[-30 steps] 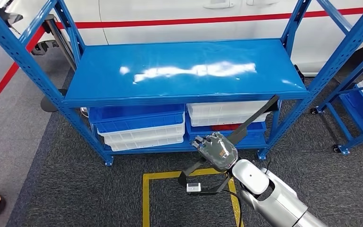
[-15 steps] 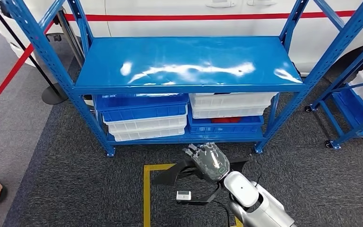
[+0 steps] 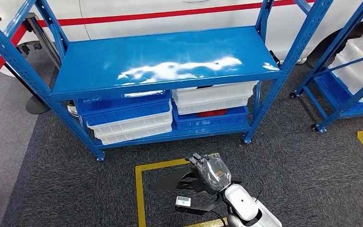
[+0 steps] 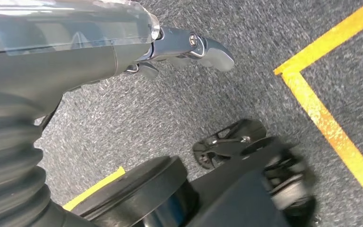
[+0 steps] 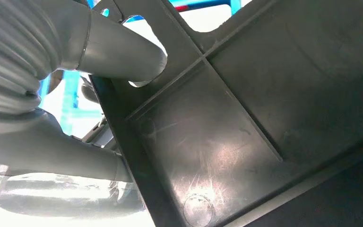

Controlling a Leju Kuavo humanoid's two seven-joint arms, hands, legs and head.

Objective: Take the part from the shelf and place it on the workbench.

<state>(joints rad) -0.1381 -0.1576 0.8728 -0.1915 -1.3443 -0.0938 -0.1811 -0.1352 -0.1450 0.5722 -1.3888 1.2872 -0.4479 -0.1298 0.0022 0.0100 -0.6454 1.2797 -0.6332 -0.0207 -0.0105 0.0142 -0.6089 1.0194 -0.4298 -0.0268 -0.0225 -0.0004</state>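
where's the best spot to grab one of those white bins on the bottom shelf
By the front rim of the white bin, coming in level from the open aisle side. The blue bin is stacked on top and the upper shelf overhangs, so reaching from above looks blocked.

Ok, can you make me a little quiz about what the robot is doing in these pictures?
1. True or false: the right hand holds a black part.
2. What lies on the top level of the blue shelf?
A. a red box
B. nothing, only glare
C. a white tray
3. Fill in: the lines on the grey carpet by the robot are ____.

Key:
1. True. In the right wrist view the thumb presses on the part.
2. B. The blue and white trays sit on the lower level.
3. Yellow; the yellow lines form a square corner.
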